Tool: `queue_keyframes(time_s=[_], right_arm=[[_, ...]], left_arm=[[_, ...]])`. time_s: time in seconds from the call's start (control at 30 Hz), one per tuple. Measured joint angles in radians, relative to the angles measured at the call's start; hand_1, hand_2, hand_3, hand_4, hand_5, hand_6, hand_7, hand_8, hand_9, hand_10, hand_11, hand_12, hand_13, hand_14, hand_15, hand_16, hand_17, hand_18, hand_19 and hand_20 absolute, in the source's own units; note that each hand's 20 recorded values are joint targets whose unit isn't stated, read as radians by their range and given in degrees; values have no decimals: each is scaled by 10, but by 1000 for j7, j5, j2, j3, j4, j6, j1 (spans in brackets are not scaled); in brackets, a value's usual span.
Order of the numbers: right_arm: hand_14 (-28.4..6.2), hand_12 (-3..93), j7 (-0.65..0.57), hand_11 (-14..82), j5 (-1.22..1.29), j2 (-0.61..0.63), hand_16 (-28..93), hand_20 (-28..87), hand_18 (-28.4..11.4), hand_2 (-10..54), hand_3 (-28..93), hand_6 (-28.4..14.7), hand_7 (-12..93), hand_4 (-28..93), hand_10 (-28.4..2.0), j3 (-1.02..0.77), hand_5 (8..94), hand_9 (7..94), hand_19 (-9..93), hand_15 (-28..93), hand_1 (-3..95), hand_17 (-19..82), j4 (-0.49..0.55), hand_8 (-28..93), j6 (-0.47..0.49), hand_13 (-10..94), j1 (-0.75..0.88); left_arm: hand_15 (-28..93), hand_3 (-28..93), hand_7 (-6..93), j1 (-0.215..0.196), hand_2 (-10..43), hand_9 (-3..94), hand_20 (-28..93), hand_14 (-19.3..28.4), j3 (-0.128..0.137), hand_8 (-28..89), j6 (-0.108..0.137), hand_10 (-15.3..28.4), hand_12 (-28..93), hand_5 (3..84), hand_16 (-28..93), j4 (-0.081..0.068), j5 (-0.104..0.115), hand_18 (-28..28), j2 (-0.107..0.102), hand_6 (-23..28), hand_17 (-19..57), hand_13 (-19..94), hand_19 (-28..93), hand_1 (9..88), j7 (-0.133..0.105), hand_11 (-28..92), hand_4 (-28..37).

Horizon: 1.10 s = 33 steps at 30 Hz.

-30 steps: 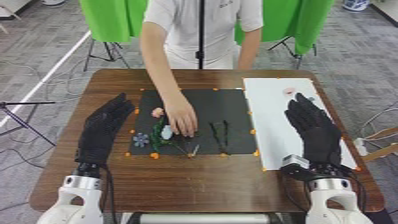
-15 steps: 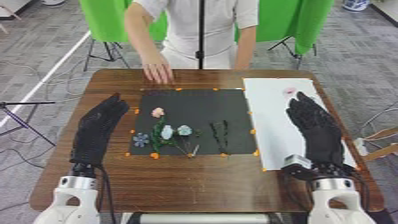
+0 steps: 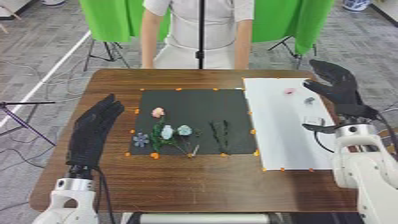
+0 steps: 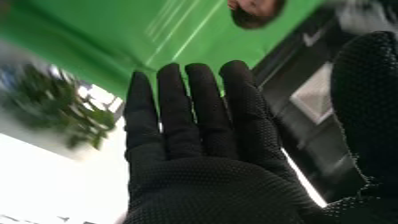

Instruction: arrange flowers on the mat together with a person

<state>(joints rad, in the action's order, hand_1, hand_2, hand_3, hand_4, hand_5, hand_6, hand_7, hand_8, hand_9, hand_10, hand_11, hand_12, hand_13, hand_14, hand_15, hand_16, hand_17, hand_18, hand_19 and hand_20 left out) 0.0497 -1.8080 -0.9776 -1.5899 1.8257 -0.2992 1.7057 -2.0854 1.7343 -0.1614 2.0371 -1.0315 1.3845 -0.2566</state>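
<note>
Above the near left of the table (image 3: 204,185), left hand (image 3: 96,130) hovers beside the dark mat (image 3: 200,102), fingers straight and together, nothing held, no real shift. Mat, near part: blue flower (image 3: 140,140), leafy green stem (image 3: 158,139), white flower (image 3: 167,132), pale blue flower (image 3: 185,130), plus two dark stems (image 3: 219,139) set apart on the right. Pink flower (image 3: 158,112) is farther up. The pale blue one is out in plain sight now that the person's hand has come off it, so that placement looks done. White sheet (image 3: 280,135): right hand (image 3: 340,94) has swung away from over it to its far right edge, spread wide, fingers (image 4: 206,100) straight, thumb well apart, empty. That uncovers a small grey flower (image 3: 309,100) near a faint pink one (image 3: 290,91), both on the sheet. Person's arms (image 3: 153,40) are back down behind the far edge. Probably the robot's turn, likely to pick from the sheet; thin pieces may slide or get missed.
</note>
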Motion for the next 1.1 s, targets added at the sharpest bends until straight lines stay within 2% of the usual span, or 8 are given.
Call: queue_keyframes(time_s=[0.07, 0.17, 0.3, 0.47, 0.6, 0.73, 0.87, 1.1], right_arm=[[-112, 156, -45, 95, -86, 51, 168, 320, -118, -95, 769, -33, 158, -231, -144, 48, 473, 478, 215, 150, 272, 234, -58, -110, 4, 440, -80], [-115, 155, -114, 81, -242, 110, 183, 309, -118, -95, 765, -23, 155, -246, -142, 117, 420, 436, 220, 149, 279, 233, -131, -106, 61, 440, -191], [-124, 157, -267, 74, -449, 159, 207, 301, -127, -95, 766, -4, 156, -265, -169, 210, 399, 440, 236, 156, 276, 231, -187, -109, 240, 467, -317], [-125, 156, -417, 92, -663, 156, 228, 307, -143, -95, 751, 12, 166, -273, -171, 310, 429, 507, 291, 200, 282, 257, -269, -116, 405, 535, -439], [-126, 154, -428, 112, -762, 121, 221, 315, -158, -95, 746, 17, 175, -276, -165, 322, 459, 567, 350, 245, 291, 279, -346, -119, 485, 595, -490], [-122, 150, -428, 116, -738, 90, 215, 310, -160, -95, 742, 20, 176, -276, -157, 322, 482, 603, 359, 255, 296, 282, -384, -121, 562, 630, -509], [-119, 146, -431, 108, -715, 67, 215, 305, -160, -95, 742, 23, 179, -275, -158, 328, 496, 634, 356, 260, 298, 283, -416, -122, 581, 653, -514], [-119, 143, -452, 95, -753, 29, 222, 309, -166, -95, 739, 25, 175, -275, -160, 341, 497, 634, 371, 270, 300, 272, -478, -124, 609, 655, -521]], left_arm=[[87, 678, 91, -1, -92, 425, 153, 157, 0, -53, 2, 120, 158, 452, 46, 0, 0, 140, 0, 34, 27, 324, 18, 257, -2, 105, -177], [88, 677, 91, -3, -91, 426, 154, 157, 1, -54, 7, 121, 157, 453, 47, 1, 0, 140, 0, 33, 26, 324, 19, 256, -5, 104, -178], [88, 677, 90, -6, -90, 425, 156, 157, 4, -54, 8, 120, 158, 452, 49, 1, 0, 140, 1, 33, 25, 324, 21, 253, -5, 102, -177], [88, 674, 89, -6, -87, 424, 156, 157, 4, -53, 8, 117, 159, 449, 51, 1, 0, 140, 1, 31, 23, 322, 19, 253, -4, 100, -178], [87, 674, 90, -7, -88, 423, 157, 157, 4, -53, 7, 118, 160, 447, 52, 1, 0, 140, 2, 29, 21, 321, 18, 253, -3, 99, -177], [87, 674, 90, -6, -88, 421, 157, 157, 3, -53, 6, 118, 160, 447, 54, 1, 0, 139, 3, 29, 21, 321, 18, 253, -2, 97, -176], [86, 675, 89, -4, -88, 422, 158, 156, 3, -54, 5, 118, 161, 446, 54, 0, -1, 139, 4, 30, 20, 320, 18, 253, -1, 97, -176], [86, 672, 89, -4, -86, 421, 158, 156, 3, -53, 4, 117, 161, 446, 55, 0, -1, 139, 6, 29, 20, 319, 17, 254, -1, 96, -176]])
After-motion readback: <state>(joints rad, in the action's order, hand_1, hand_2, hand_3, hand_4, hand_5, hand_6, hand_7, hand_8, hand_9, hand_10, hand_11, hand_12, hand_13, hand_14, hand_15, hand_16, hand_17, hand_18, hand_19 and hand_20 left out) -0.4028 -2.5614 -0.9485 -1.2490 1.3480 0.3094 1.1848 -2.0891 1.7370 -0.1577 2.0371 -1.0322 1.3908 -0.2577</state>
